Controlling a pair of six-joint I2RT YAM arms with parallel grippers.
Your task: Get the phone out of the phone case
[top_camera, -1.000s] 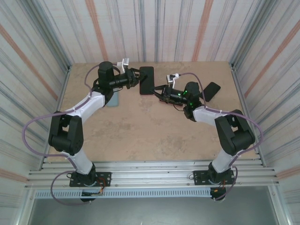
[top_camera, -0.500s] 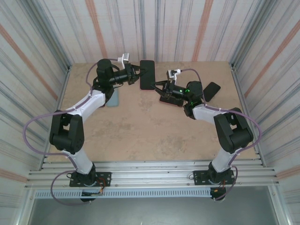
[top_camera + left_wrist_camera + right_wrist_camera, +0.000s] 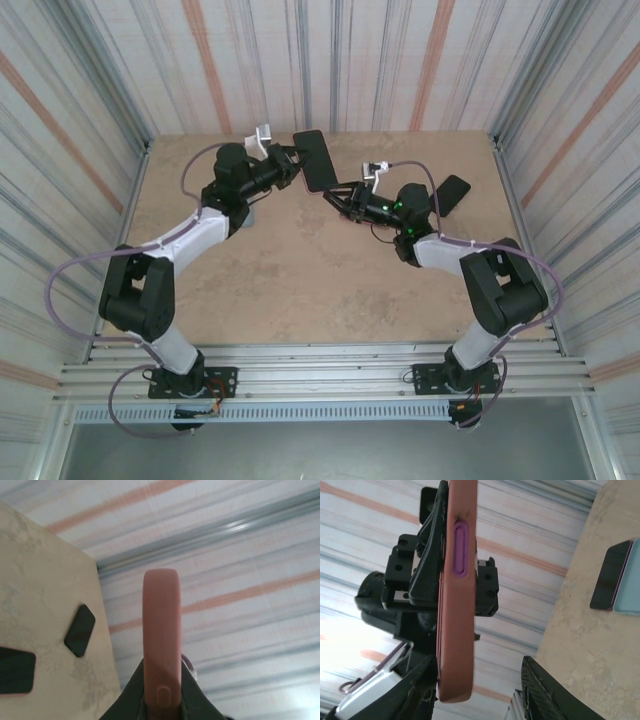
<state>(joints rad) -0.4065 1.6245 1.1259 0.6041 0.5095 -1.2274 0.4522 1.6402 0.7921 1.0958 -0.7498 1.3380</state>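
Note:
In the top view, the phone (image 3: 313, 160) shows its black face inside a salmon-pink phone case and hangs tilted above the far part of the table. My left gripper (image 3: 297, 167) is shut on its left end. From the left wrist I see the case (image 3: 161, 630) edge-on, clamped in my left gripper (image 3: 161, 685). My right gripper (image 3: 333, 196) stands open just right of the phone's near end. In the right wrist view the case (image 3: 456, 605), with a purple side button, reaches down into my right gripper (image 3: 479, 672), close against the left finger (image 3: 417, 692) and well apart from the right one.
A black phone (image 3: 452, 192) lies at the table's (image 3: 300, 290) far right. The left wrist view shows another dark slab with a pink edge (image 3: 15, 670) on the table. A dark case (image 3: 610, 577) and a light blue one (image 3: 627, 585) lie together. Corrugated walls enclose the table.
My right gripper has opened. My left gripper closed on the cased phone, shifted slightly right and tilted it.

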